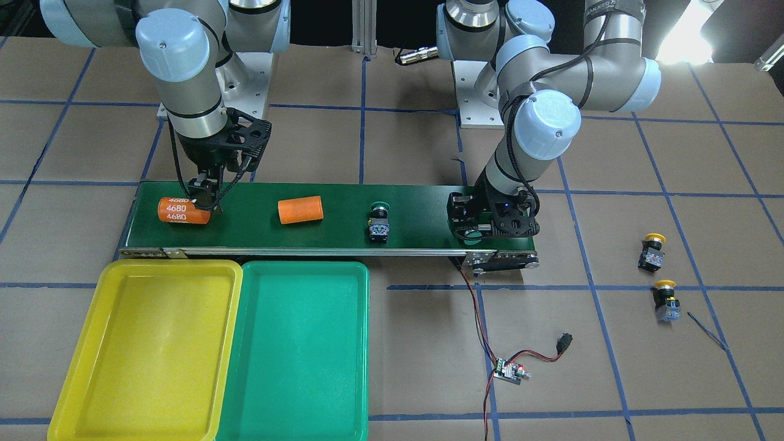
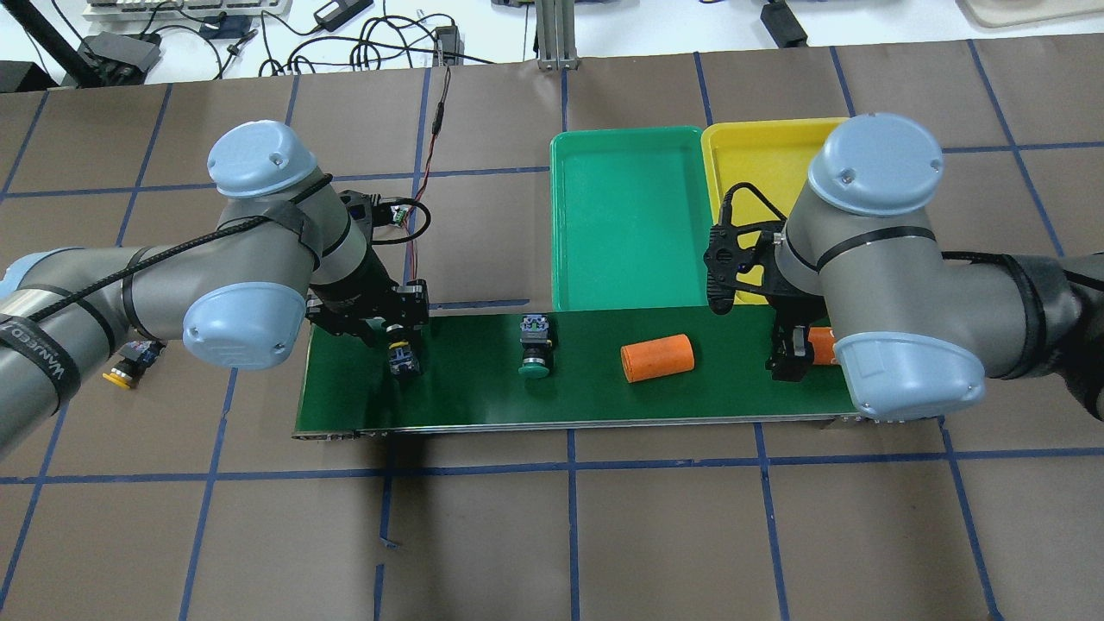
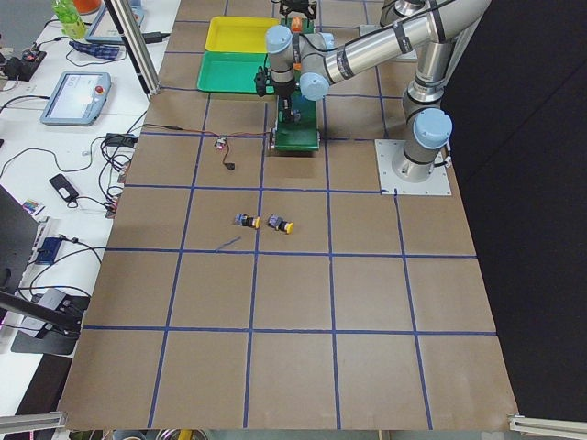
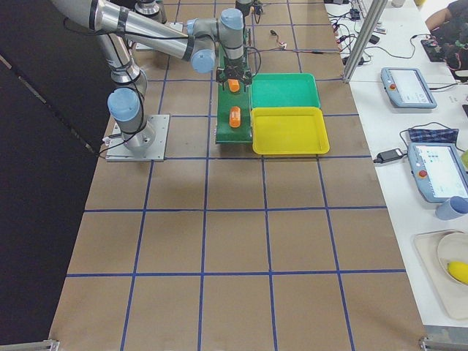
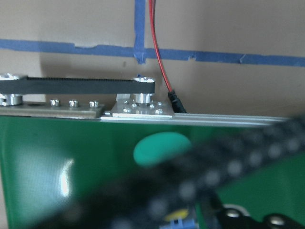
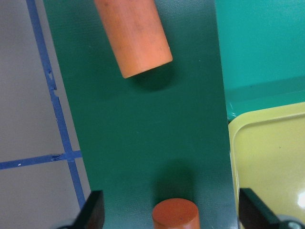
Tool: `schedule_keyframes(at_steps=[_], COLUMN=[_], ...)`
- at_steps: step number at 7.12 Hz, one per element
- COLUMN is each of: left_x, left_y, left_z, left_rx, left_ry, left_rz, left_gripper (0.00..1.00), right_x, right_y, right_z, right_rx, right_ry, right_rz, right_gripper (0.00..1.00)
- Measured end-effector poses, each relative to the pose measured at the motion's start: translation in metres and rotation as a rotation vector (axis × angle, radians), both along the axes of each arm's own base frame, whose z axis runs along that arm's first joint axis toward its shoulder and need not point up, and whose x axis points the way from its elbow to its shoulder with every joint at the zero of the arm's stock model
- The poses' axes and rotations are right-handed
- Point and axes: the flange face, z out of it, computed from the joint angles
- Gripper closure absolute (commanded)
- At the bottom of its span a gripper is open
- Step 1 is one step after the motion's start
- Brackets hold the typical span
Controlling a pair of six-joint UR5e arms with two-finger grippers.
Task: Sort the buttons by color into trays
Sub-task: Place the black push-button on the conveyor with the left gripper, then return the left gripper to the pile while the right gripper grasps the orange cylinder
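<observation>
This is a robotics laboratory. Two industrial robot arms (image 2: 259,250) stand on metal base plates (image 3: 415,174), bolted to a large table (image 2: 862,535) that is covered with brown paper and divided into squares by blue tape (image 2: 573,535). White benches (image 4: 446,241) along the sides carry teach pendants (image 4: 439,172) and many loose cables (image 2: 362,39). A small conveyor belt (image 1: 416,214) is connected to a bare circuit board (image 1: 509,371) by open red and black wires. An aluminium profile post (image 2: 550,34) rises at the table edge.
</observation>
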Motion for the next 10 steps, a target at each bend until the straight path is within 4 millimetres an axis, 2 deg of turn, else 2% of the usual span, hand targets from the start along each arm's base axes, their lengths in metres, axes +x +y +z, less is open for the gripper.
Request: schedule_keyframes(at_steps=[2,3,4,7,9,10], left_x=[0.001,0.009,0.038,0.187,0.272,0.302], left_y=[0.0,-0.006,-0.022,-0.078,-0.115,-0.129], left_z=[0.002,0.01,0.021,0.04,0.019,0.004], left_rx=[-0.002,-0.02,-0.044,-0.088,-0.069,-0.062], left_ry=[0.0,-0.001,-0.001,-0.003,-0.016,-0.016], left_rz=[-0.001,-0.01,-0.022,-0.041,-0.057,-0.099], left_gripper=[0.0,0.0,0.0,0.0,0.0,0.0], right_x=[0.0,0.0,0.0,0.001,0.004,0.005], right_y=[0.001,0.002,0.005,0.007,0.007,0.006], right_z=[-0.001,-0.004,-0.007,-0.01,-0.01,-0.009], right_rx=[0.004,0.009,0.015,0.014,0.011,0.005], right_ry=[0.001,0.001,0.001,-0.004,-0.028,-0.038], right_rz=[0.0,0.0,0.001,-0.004,-0.054,-0.147], right_gripper=[0.0,0.0,0.0,0.0,0.0,0.0])
